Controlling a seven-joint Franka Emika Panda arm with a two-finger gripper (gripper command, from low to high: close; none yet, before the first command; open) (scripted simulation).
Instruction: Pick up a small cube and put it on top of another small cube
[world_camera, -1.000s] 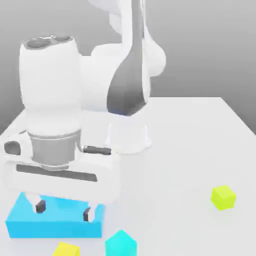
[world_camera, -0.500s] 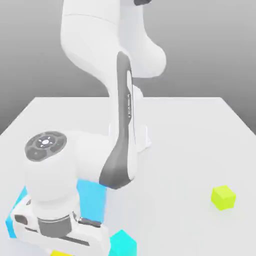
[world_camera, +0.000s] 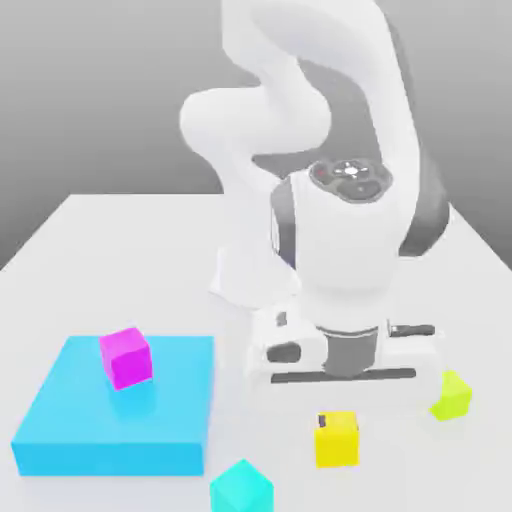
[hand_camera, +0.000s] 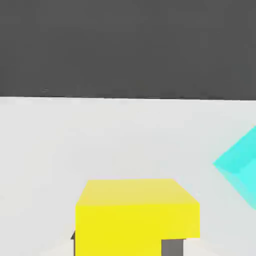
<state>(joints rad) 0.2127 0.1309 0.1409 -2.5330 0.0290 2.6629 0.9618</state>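
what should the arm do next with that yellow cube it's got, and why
Probably carry it across toward the lime cube and line it up above. The fingers appear shut on the yellow cube, which seems lifted just off the table. The lime cube sits close by on the exterior view's right; the cyan cube is another possible base.

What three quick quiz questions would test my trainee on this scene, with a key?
1. Fill in: the small plain cube at the gripper is coloured ____.
2. What sits on the large flat blue slab? A: a small magenta cube. B: a red ball. C: a green cylinder.
3. True or false: the small lime yellow-green cube stands on the white table, apart from the slab.

Key: 1 bright yellow, the small bright-yellow cube; 2 A; 3 true.
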